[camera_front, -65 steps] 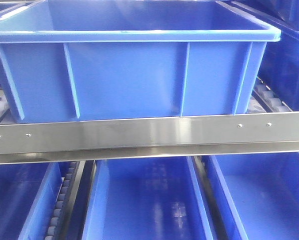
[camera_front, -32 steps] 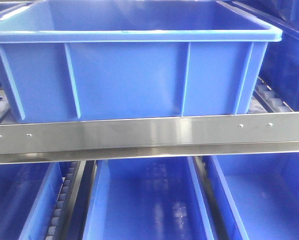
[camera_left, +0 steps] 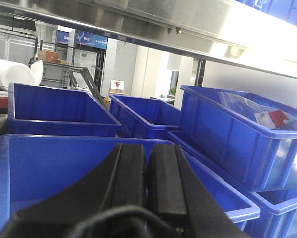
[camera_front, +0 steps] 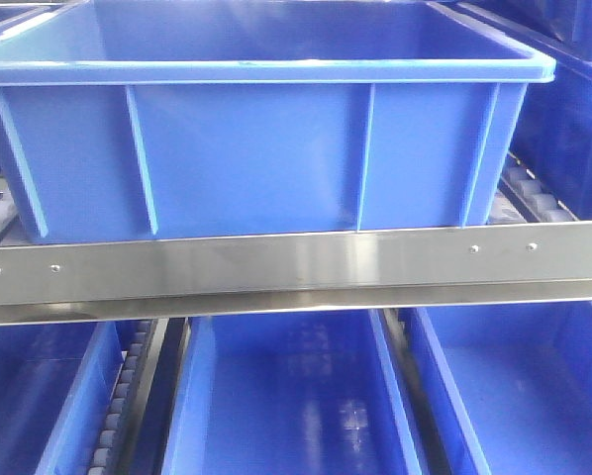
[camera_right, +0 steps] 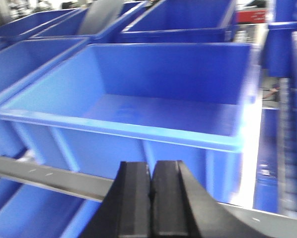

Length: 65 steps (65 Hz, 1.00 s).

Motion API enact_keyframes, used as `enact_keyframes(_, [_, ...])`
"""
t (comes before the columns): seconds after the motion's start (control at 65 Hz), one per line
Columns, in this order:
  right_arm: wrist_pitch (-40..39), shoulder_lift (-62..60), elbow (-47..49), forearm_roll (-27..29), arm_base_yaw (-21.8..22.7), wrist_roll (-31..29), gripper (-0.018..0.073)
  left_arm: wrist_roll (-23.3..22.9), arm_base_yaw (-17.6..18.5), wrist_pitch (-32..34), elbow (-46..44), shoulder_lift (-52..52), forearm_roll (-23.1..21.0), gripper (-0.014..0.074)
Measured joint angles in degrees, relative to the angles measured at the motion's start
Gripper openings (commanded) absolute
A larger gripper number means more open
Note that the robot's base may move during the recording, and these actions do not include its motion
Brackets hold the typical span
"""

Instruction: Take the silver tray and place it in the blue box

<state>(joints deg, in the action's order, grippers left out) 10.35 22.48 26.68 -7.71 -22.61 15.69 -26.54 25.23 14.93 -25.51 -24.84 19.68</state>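
I have two hands: my left hand and my right hand, each with two black fingers. In the front view I count several boxes on the upper level, one steel rail under them, and four screws in that rail, two near each end. Below the rail I count three more blue crates side by side. From my left wrist I count five blue crates in all.
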Motion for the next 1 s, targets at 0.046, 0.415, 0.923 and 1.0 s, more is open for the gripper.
enact_keyframes(0.046, [-0.25,-2.32,-1.97,0.00,3.41,0.00,0.0052,0.00,0.00,0.00,0.00,0.00,0.00,-0.0006])
enact_keyframes(0.415, [-2.75,-22.43,-23.27,1.94,19.50,0.00,0.0052,0.00,0.00,0.00,0.00,0.00,0.00,-0.0006])
enact_keyframes(0.923, [-10.79,-23.03,-28.30,0.04,19.63,-1.66,0.0052,0.00,0.00,0.10,0.00,0.07,0.00,-0.0006])
enact_keyframes(1.0, [-9.99,-23.03,-28.30,0.04,19.63,-1.86,0.0052,0.00,0.00,0.10,0.00,0.07,0.00,-0.0006])
